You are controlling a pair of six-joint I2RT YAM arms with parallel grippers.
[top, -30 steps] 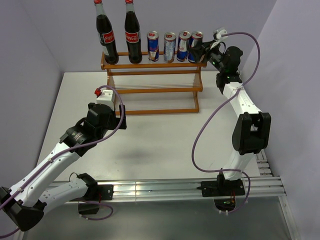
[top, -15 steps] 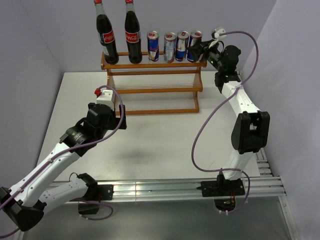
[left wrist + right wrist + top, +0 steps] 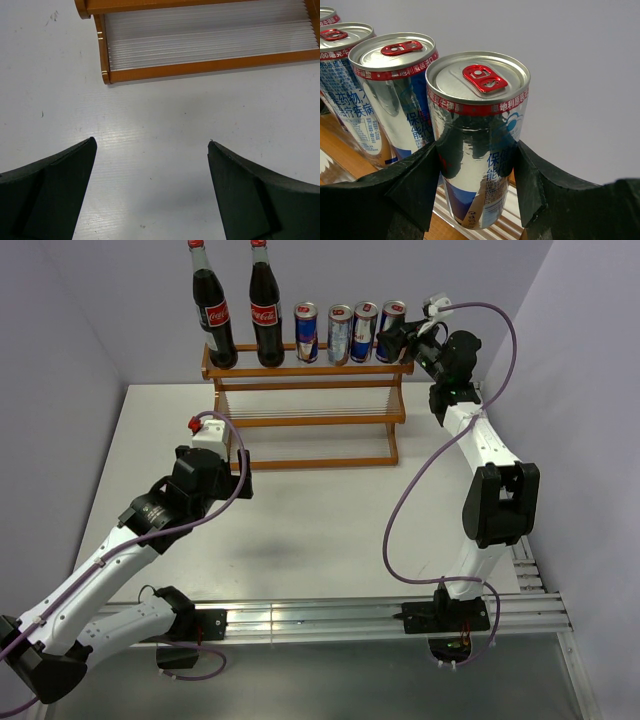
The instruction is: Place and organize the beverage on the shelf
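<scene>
Clamping the rightmost can [image 3: 477,85] on the top tier of the shelf [image 3: 300,464], the right gripper [image 3: 476,152] had a finger tight against each side, with three other cans [image 3: 339,333] and two cola bottles [image 3: 265,312] alongside, while the left gripper [image 3: 151,145] hung wide open over the table [image 3: 330,530].

Robot lab, white table [image 3: 320,530], lilac walls [image 3: 90,310], aluminium mounting rail [image 3: 320,618]

a white table [image 3: 320,525] carries an orange-brown shelf [image 3: 310,420], which stands at its far edge by the wall.
</scene>
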